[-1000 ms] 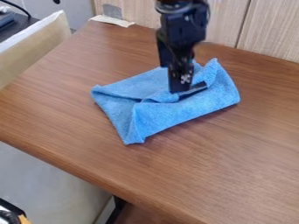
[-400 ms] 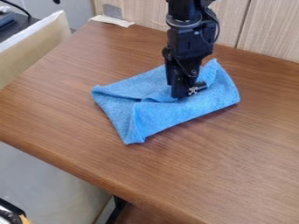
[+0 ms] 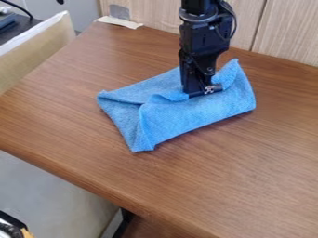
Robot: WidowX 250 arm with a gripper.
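The black gripper [image 3: 202,92] hangs down from the top edge, over the upper right half of a blue cloth [image 3: 177,116]. Its fingertips are closed together on a fold of that cloth, which bunches up around them. The cloth lies partly folded on the brown wooden table, one corner pointing toward the front and another standing up a little to the right of the gripper. Part of the fold is hidden behind the gripper.
The wooden table [image 3: 118,179] runs up to a light wood panel [image 3: 288,32] at the back. Beside its left edge stands a beige board [image 3: 34,51]. A metal bracket [image 3: 119,12] and a pale strip [image 3: 118,22] are at the back left corner.
The gripper has come down and right, then risen slightly, its fingers now shut on the cloth. The cloth's fold and upper right corner have been drawn up and a little right.
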